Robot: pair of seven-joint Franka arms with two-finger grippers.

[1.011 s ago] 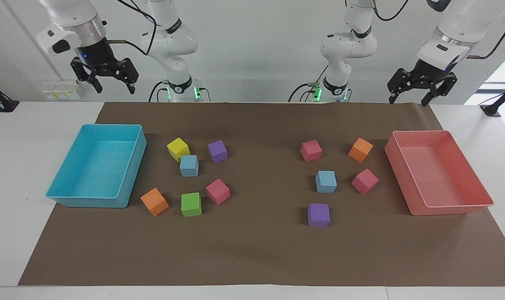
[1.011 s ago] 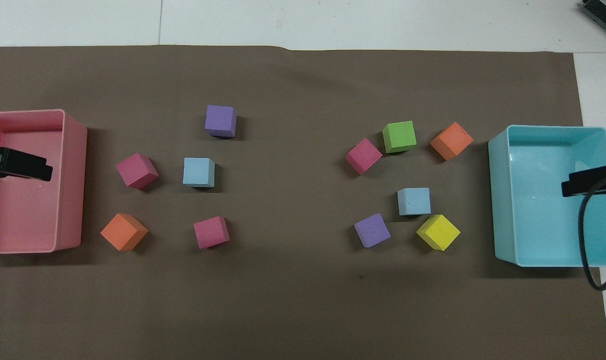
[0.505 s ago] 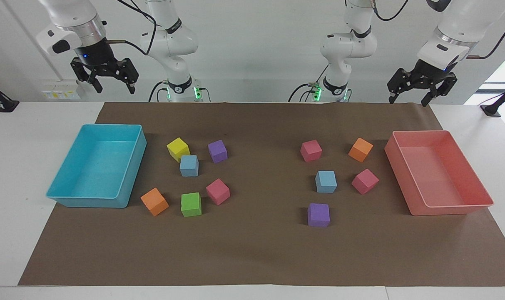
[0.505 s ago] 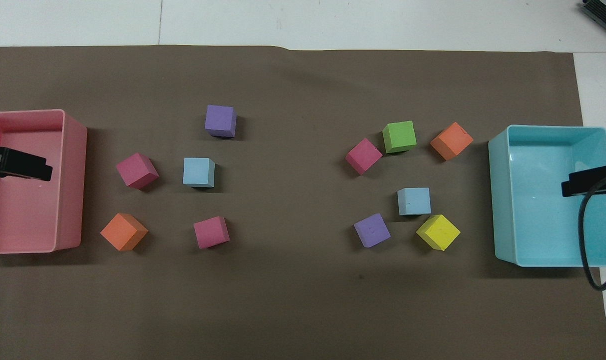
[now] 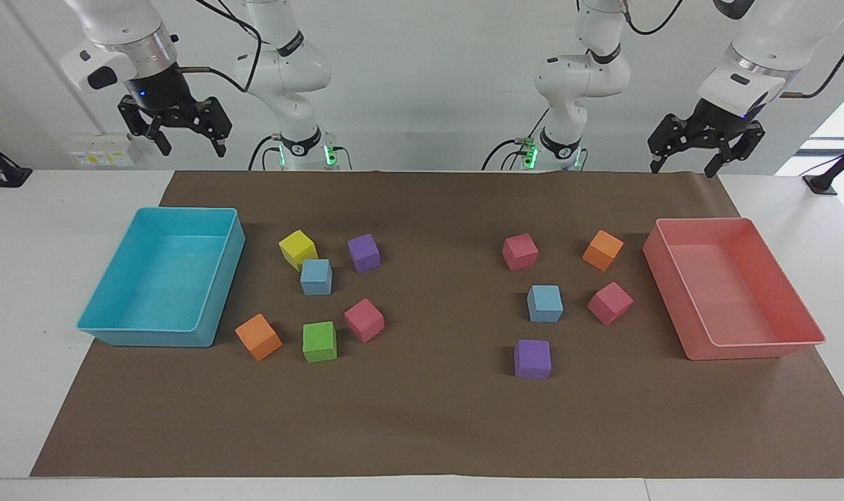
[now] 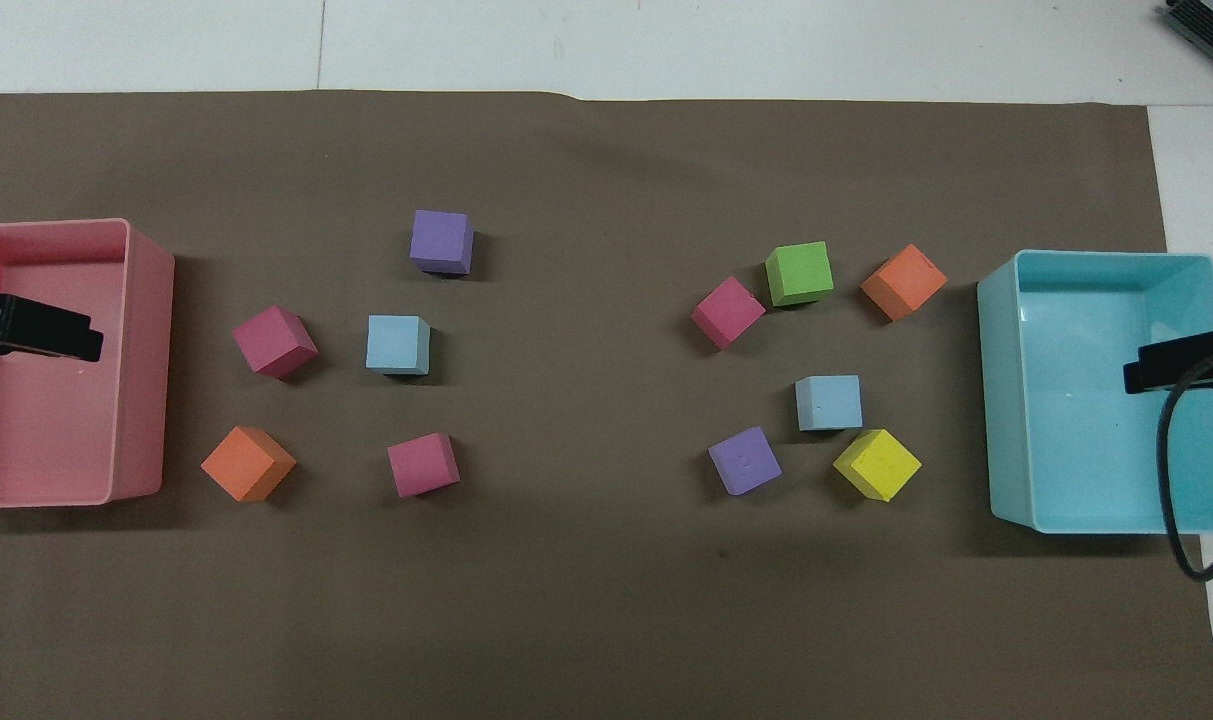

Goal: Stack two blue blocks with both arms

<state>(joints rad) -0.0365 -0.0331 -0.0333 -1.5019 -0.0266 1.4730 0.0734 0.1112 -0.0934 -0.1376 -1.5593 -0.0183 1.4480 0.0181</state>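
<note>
Two light blue blocks lie apart on the brown mat. One blue block (image 5: 316, 276) (image 6: 828, 402) sits toward the right arm's end, beside a yellow cube (image 5: 297, 248). The other blue block (image 5: 545, 303) (image 6: 398, 344) sits toward the left arm's end, between a purple cube (image 5: 532, 358) and pink cubes. My right gripper (image 5: 190, 146) (image 6: 1181, 365) is open and empty, raised high over the turquoise tray (image 5: 157, 337). My left gripper (image 5: 682, 165) (image 6: 36, 335) is open and empty, raised high over the pink tray (image 5: 749, 350).
Near the first blue block lie a purple (image 5: 364, 252), a pink (image 5: 364, 319), a green (image 5: 319, 341) and an orange cube (image 5: 258, 337). Near the other lie two pink cubes (image 5: 520, 251) (image 5: 610, 303) and an orange cube (image 5: 602, 250).
</note>
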